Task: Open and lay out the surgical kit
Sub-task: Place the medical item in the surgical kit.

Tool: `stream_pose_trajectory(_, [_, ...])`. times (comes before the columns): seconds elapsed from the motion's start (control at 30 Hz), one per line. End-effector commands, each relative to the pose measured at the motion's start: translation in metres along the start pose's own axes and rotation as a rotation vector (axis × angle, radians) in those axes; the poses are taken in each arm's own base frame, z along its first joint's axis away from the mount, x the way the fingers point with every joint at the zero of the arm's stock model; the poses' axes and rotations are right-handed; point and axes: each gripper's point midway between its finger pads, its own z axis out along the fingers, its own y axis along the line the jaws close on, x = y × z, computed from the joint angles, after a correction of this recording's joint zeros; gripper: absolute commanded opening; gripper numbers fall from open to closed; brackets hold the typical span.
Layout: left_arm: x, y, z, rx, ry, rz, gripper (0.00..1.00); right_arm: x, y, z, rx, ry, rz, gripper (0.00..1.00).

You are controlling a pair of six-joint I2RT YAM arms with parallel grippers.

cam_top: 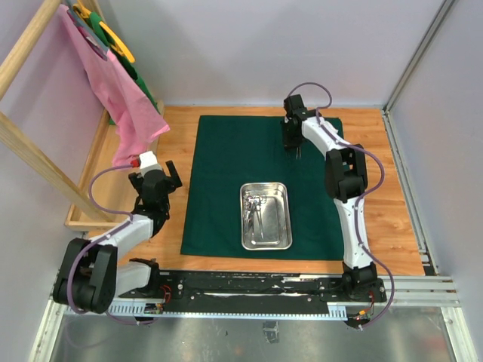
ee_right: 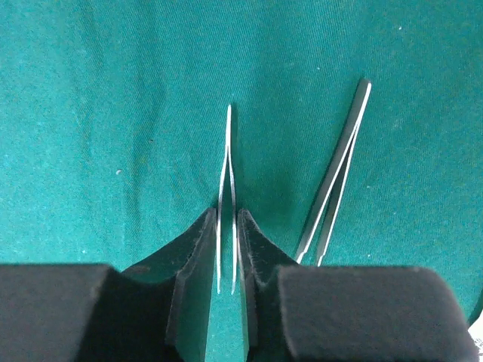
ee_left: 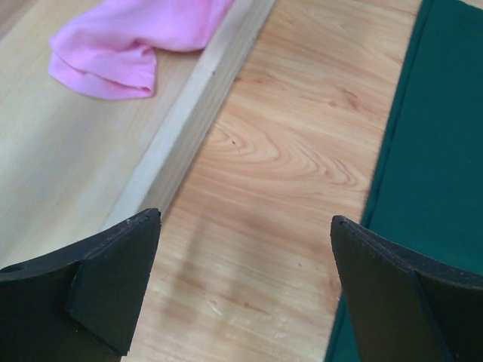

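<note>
tray (cam_top: 278, 216) on cloth (cam_top: 219, 177), tweezers (ee_right: 229, 143) behind tray

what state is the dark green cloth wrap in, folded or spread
Spread: the dark green cloth wrap lies flat as one rectangle, with the shiny rectangular steel tray on it.

We see matt woven green cloth (cam_top: 219, 181), a glossy steel tray (cam_top: 280, 222) at its six o'clock, polished metal tweezers (ee_right: 229, 151), smooth grained wood tabletop (ee_left: 287, 151)
</note>
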Motion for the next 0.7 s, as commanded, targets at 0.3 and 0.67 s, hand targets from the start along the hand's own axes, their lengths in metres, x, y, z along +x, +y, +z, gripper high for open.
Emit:
stream_pose_trajectory(0.3, [-0.009, -0.01, 0.031, 0.075, -0.146, 0.194, 0.99, -0.011, -0.003, -0.04, -0.009, -0.048, 0.008, 0.43])
stream_pose_trajectory(0.67, [-0.013, -0.012, 0.028, 0.101, -0.212, 0.171, 0.99, 0.091, 0.032, -0.177, -0.001, -0.06, -0.088, 0.5])
